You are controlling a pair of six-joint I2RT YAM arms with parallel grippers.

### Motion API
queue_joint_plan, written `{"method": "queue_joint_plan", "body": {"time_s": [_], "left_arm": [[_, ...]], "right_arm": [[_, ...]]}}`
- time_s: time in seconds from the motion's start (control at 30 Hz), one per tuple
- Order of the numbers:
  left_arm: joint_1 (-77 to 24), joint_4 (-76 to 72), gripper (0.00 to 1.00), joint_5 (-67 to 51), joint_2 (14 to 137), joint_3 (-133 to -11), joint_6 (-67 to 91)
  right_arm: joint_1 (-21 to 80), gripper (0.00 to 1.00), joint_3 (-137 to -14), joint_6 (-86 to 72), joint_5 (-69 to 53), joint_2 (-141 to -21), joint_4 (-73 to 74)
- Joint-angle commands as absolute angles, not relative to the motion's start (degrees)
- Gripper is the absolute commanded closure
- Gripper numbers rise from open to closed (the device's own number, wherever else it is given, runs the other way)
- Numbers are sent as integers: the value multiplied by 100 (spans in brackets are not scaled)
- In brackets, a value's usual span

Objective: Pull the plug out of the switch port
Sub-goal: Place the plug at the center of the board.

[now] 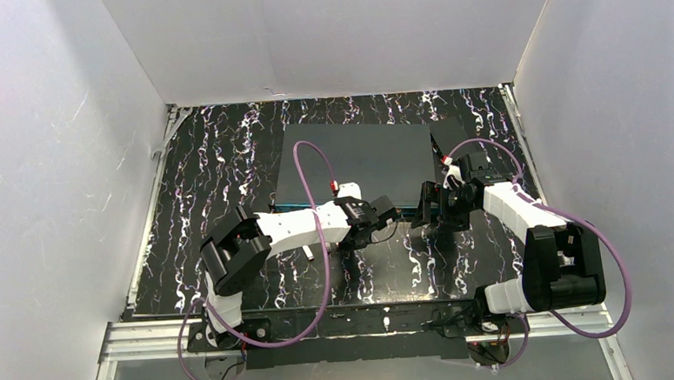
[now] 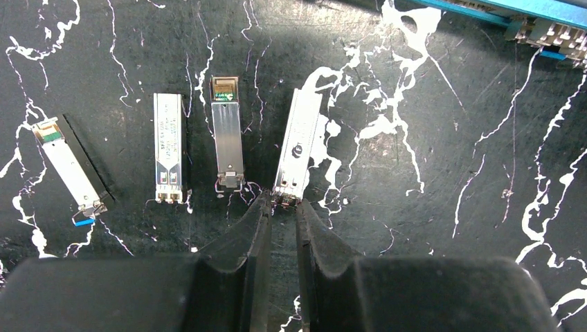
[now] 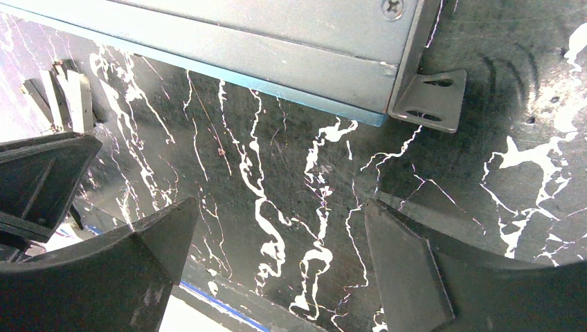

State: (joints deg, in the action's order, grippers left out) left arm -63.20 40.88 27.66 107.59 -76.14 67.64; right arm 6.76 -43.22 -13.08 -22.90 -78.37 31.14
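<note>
The switch (image 1: 358,158) is a large flat dark grey box at the middle back; its teal port edge (image 2: 498,8) faces the arms. Several silver plugs lie in a row on the mat in front of it. My left gripper (image 2: 284,199) is nearly closed, its tips pinching the near end of the rightmost plug (image 2: 297,138), which lies flat on the mat, out of the ports. My right gripper (image 3: 277,235) is wide open and empty, low over the mat by the switch's right front corner (image 3: 374,104). In the top view the left gripper (image 1: 383,215) and right gripper (image 1: 428,207) face each other.
Three other silver plugs (image 2: 169,145) (image 2: 227,131) (image 2: 69,166) lie left of the held one. A metal mounting ear (image 3: 429,100) sticks out at the switch's corner. A smaller dark piece (image 1: 446,136) lies right of the switch. White walls enclose the marbled black mat (image 1: 227,161).
</note>
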Motion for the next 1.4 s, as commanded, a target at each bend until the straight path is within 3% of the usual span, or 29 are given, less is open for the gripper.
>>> {"method": "queue_joint_plan", "body": {"time_s": [0.0, 0.63, 1.0, 1.37], "left_arm": [[-6267, 4310, 88, 2794, 10792, -7763, 6848], [-6254, 4439, 55, 2893, 10759, -7883, 6839], [-6249, 4028, 53, 3084, 10597, -7934, 6393], [-6257, 2848, 52, 2940, 10626, -8104, 4794]], "right_arm": [[652, 0, -4263, -1239, -2379, -7875, 2988], [650, 0, -4271, -1252, -2383, -7869, 2980], [651, 0, -4280, -1266, -2387, -7875, 2985], [655, 0, -4298, -1276, -2342, -7862, 3006]]}}
